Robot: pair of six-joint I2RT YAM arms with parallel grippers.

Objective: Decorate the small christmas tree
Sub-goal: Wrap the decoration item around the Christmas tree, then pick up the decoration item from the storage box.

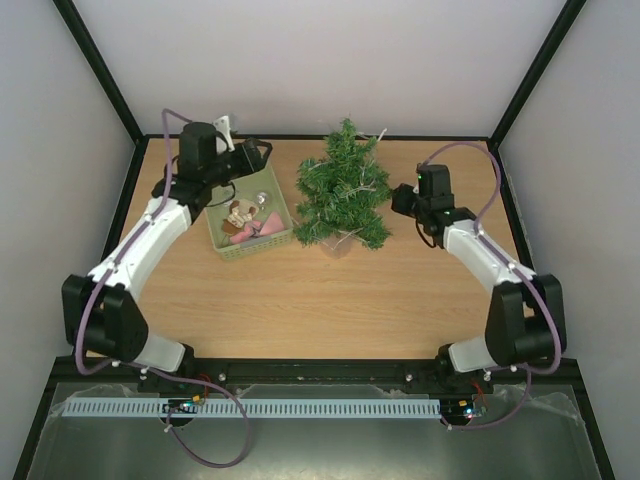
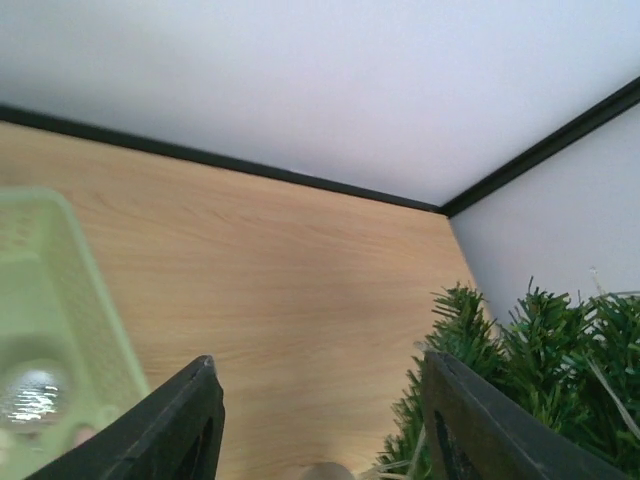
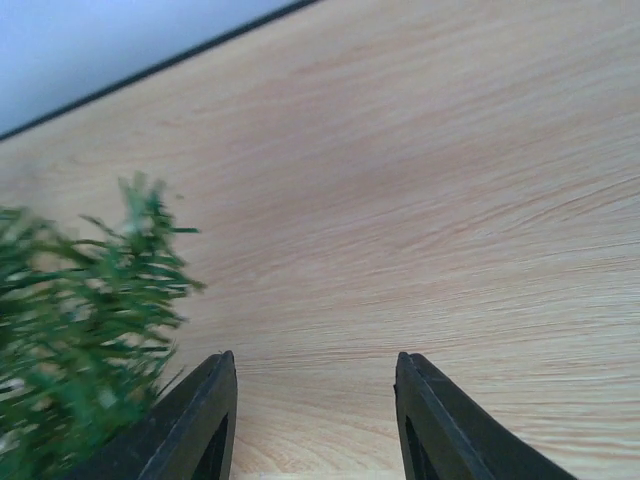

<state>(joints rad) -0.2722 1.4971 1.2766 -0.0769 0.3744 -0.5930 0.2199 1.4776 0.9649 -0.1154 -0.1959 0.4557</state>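
The small bushy dark green artificial fir tree [image 1: 343, 190] stands mid-desk [image 1: 300, 300], just beside the pale green plastic basket [image 1: 248, 222]. The left hand [image 2: 318, 365] and right hand [image 3: 315, 356] are both released and empty. Centre the left hand over one basket ornament, then clench.

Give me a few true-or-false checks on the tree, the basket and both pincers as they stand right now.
1. The small christmas tree stands upright on the table, to the right of the pale green basket. True.
2. The left pincer has something clamped in it. False: its jaws stand apart with nothing between them.
3. The basket is empty. False: it holds several ornaments, a silver ball among them.
4. The right pincer is open and empty, close to the tree's right side. True.
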